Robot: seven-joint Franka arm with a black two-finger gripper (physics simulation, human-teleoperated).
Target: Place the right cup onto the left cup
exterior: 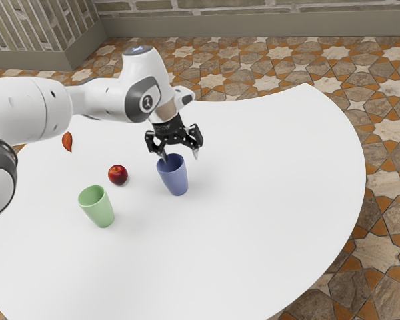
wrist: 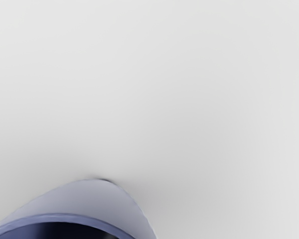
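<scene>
Zero stacking is done: the blue cup [exterior: 174, 179], overhung by the spread, empty tool [exterior: 181, 157], and the green cup [exterior: 101, 211] are stood apart on the white counter [exterior: 267, 200]; grasping, lifting and placing are needed. An apple [exterior: 118, 175] is set near the green cup; tiled floor [exterior: 390, 200] and brick wall [exterior: 253, 4] are seen beyond.

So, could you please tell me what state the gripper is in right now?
Gripper: open, at the blue cup, not holding it.

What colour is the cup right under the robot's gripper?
The cup is blue, a bit purplish; it shows best in the exterior view.
</scene>
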